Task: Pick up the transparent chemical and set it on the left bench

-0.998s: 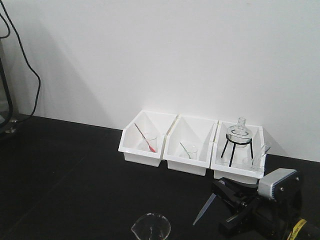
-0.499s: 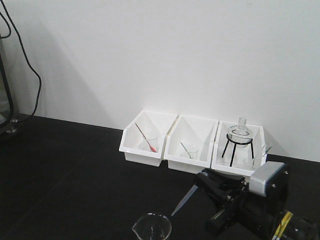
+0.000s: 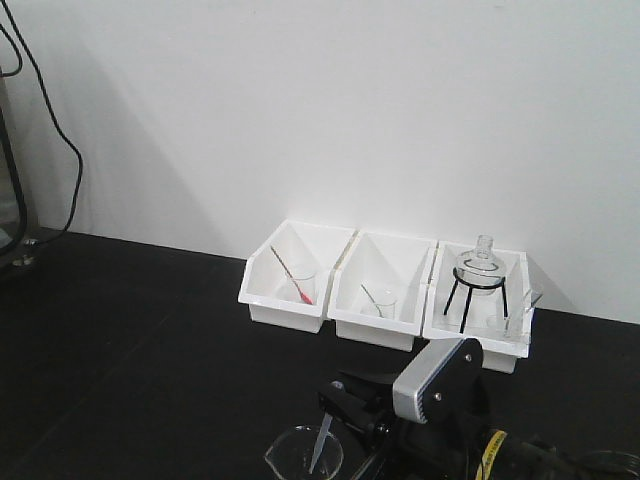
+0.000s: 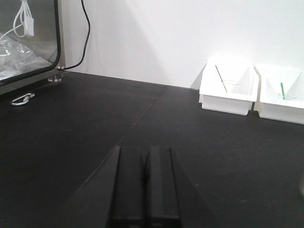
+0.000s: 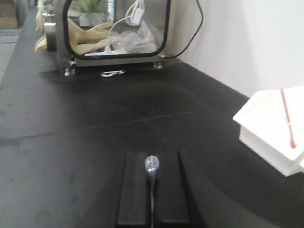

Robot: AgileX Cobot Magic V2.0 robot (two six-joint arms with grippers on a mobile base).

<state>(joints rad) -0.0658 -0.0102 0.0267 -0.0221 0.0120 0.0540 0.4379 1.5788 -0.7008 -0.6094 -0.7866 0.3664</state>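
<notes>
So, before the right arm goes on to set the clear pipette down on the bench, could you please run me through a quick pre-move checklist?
1. Grip: right gripper is shut on the transparent chemical, bulb showing between the pads in the right wrist view. Ok.
2. Pipette attitude: tip points down at a slant. Ok.
3. What lies under the tip: the glass beaker sits right below or behind it, not bare bench. Not ok for a straight drop.
4. Open landing space: the left bench is bare to the left of the beaker. Ok.
5. Left gripper: shut, empty, low over the counter. Ok.
6. Tip's height above the beaker rim: cannot tell.
</notes>
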